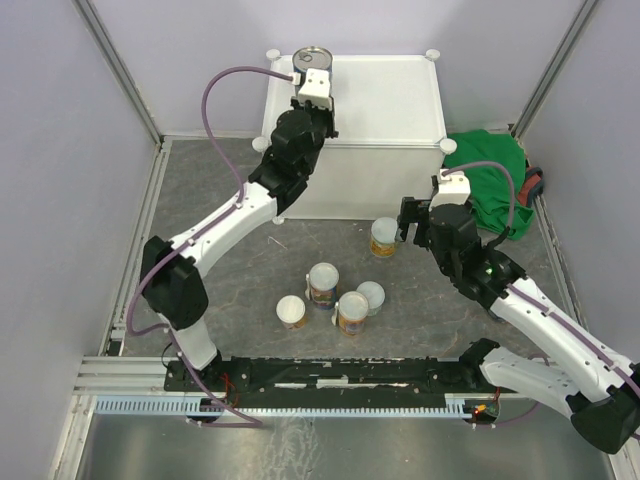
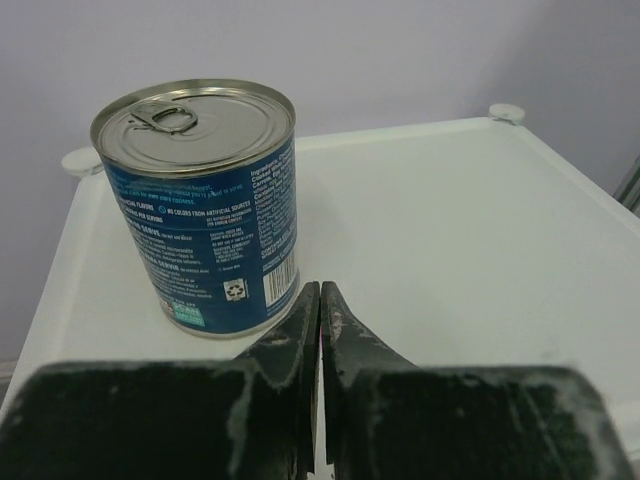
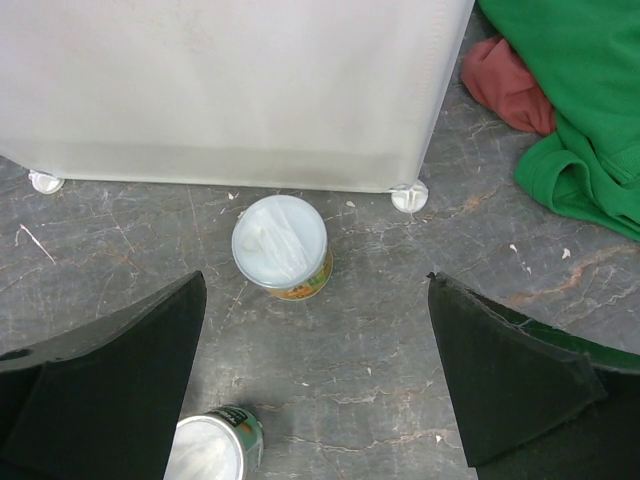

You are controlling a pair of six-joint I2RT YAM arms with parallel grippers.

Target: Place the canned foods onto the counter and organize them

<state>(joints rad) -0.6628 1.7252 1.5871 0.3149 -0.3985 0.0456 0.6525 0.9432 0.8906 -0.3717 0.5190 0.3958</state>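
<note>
Six cans counted in the top view. The left gripper [image 1: 313,82] is over the far-left corner of the counter [image 1: 385,100], and the blue can [image 1: 312,60] stands upright on the counter just beyond its tips. The right gripper [image 1: 403,222] is well above the grey floor, with a yellow-labelled can [image 1: 383,238] just beside its tips. Four cans [image 1: 323,283] are clustered nearer the arm bases. Green cloth [image 1: 490,178] lies behind the right wrist.

Left wrist view: fingers pressed together with nothing between them. The blue can is just ahead and left of the tips; contact unclear.

Right wrist view: fingers [image 3: 120,380] spread wide, holding nothing. The yellow-labelled can, pale lid up, sits on the floor ahead of the gap. A silver-lidded can [image 3: 212,448] is by the left finger.
</note>
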